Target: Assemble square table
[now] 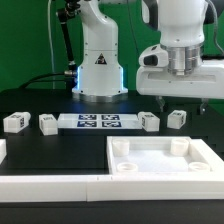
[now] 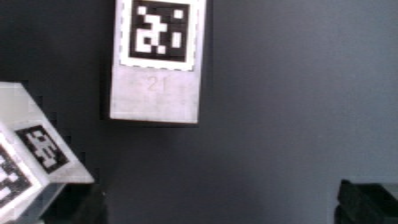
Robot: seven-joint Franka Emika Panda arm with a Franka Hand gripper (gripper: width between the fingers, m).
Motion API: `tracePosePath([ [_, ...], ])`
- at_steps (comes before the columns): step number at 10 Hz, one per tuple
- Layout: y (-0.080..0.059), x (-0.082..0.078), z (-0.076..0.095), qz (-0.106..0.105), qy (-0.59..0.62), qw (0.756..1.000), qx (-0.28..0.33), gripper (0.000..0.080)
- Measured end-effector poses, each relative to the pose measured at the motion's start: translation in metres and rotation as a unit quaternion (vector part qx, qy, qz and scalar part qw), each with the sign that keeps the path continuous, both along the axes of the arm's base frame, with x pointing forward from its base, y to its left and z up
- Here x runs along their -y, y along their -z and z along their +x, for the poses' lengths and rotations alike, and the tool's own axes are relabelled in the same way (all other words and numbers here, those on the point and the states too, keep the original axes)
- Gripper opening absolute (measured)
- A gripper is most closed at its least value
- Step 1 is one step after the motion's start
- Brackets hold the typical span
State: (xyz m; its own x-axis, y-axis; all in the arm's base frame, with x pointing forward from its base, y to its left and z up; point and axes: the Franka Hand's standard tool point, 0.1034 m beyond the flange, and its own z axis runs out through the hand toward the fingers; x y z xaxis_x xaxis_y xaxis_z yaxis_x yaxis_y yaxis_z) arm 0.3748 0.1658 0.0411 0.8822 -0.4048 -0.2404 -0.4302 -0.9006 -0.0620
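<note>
Closest runs a long white bar (image 1: pixel 50 185) along the front edge of the black table (image 1: pixel 60 145). Just behind it, at 5 o'clock in the exterior view, the panel (image 1: pixel 160 160) lies flat with its rim up and round sockets at its corners.

Farther back, a row of parts crosses the table. The marker board (image 1: pixel 100 122) sits in the middle. At its 9 o'clock lie the inner left leg (image 1: pixel 47 123) and the outer left leg (image 1: pixel 14 122). At its 3 o'clock lie the inner right leg (image 1: pixel 149 121) and the outer right leg (image 1: pixel 176 119). All four are loose and apart from one another.

The tool (image 1: pixel 184 102) hangs above the right pair, jaws spread and holding nothing. In the wrist view its dark fingertips (image 2: pixel 370 200) stand wide apart over bare table, with a tagged leg (image 2: pixel 157 70) and a tilted leg (image 2: pixel 36 150) beyond them, not touching.

Farthest, at 12 o'clock, stands the arm's base (image 1: pixel 98 65).
</note>
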Motion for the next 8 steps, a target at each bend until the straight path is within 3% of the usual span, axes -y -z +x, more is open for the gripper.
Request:
tracePosePath([
  [1, 0.005, 0.006, -0.006, 0.011, 0.012, 1.000, -0.009, 0.0648],
  [3, 0.013, 0.008, -0.032, 0.038, 0.014, 0.995, -0.088, 0.0648],
  [5, 0.017, 0.007, -0.029, 0.074, 0.033, 0.986, -0.148, 0.0648],
  [8, 0.013, -0.013, -0.023, 0.112, 0.021, 0.967, -0.228, 0.0648],
])
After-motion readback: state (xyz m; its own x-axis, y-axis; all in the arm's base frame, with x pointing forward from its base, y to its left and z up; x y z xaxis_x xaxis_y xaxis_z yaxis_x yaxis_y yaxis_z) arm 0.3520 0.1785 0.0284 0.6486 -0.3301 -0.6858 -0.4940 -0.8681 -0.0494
